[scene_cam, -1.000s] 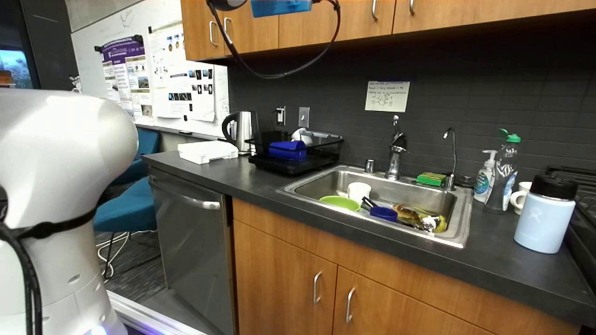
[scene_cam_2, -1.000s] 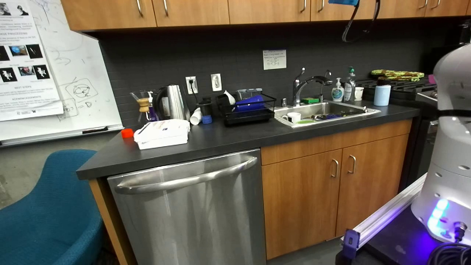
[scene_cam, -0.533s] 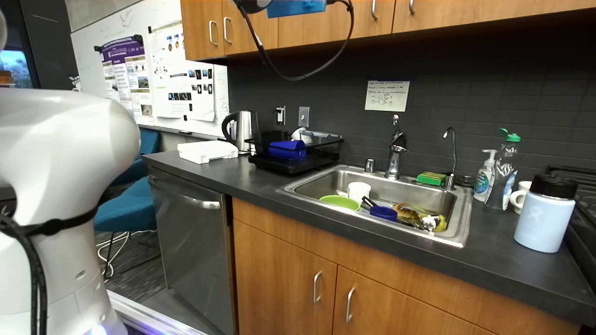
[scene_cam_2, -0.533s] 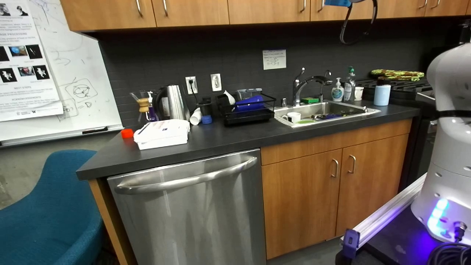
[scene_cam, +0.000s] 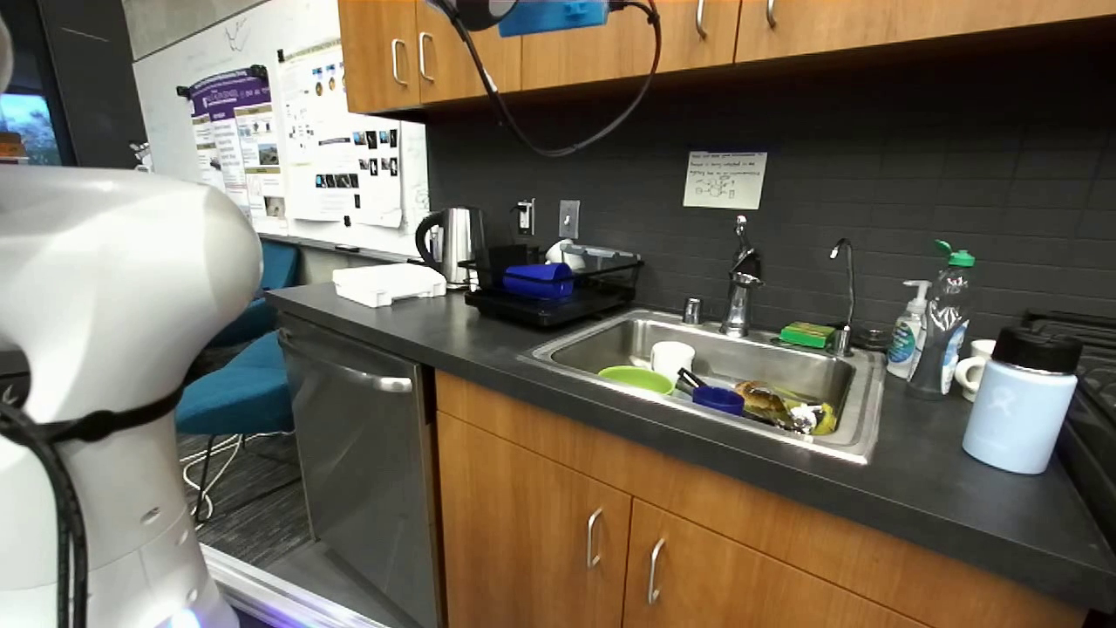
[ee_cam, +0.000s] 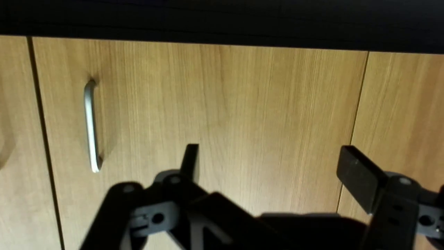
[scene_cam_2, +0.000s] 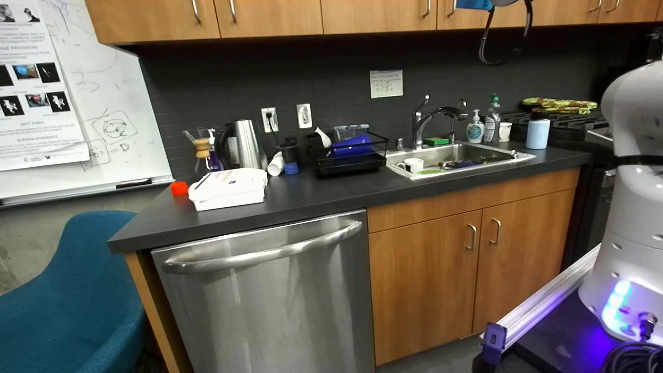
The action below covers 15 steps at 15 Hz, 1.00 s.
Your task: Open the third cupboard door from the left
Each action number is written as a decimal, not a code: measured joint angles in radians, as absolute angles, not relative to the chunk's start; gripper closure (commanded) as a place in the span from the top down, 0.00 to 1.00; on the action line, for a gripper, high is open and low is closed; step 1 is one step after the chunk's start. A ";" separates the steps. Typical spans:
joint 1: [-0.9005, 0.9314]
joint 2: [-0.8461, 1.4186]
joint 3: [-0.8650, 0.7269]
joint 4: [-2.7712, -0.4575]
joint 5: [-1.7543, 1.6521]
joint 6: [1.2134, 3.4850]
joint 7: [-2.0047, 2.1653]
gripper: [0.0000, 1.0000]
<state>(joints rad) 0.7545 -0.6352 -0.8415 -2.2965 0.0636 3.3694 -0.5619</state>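
Since the third cupboard door (ee_cam: 215,118) reads as the panel straight ahead of the gripper (ee_cam: 269,152), it all turns on sideways offset: the handle (ee_cam: 91,126) is off to the left in the wrist view, outside the nearer finger (ee_cam: 189,159), and a bit toward the top of frame. Jaws spread wide, holding nothing, just door face showing behind; depth gap can't be read. Handle runs near-vertical in that view, slight tilt, jaws would close roughly across it, so roll looks fine as is. Likely next: slide over till the handle sits between the jaws, then push in. Both exterior views show the door overhead, flush, not yet pulled, top cut off by frame.
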 measured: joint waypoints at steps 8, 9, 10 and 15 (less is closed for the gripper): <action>0.787 -0.494 -0.936 -2.285 -0.037 3.458 -0.395 1.00; 0.795 -0.478 -0.954 -2.269 -0.037 3.457 -0.395 1.00; 0.801 -0.466 -0.972 -2.251 -0.037 3.456 -0.395 1.00; 0.836 -0.447 -1.039 -2.179 -0.038 3.454 -0.395 1.00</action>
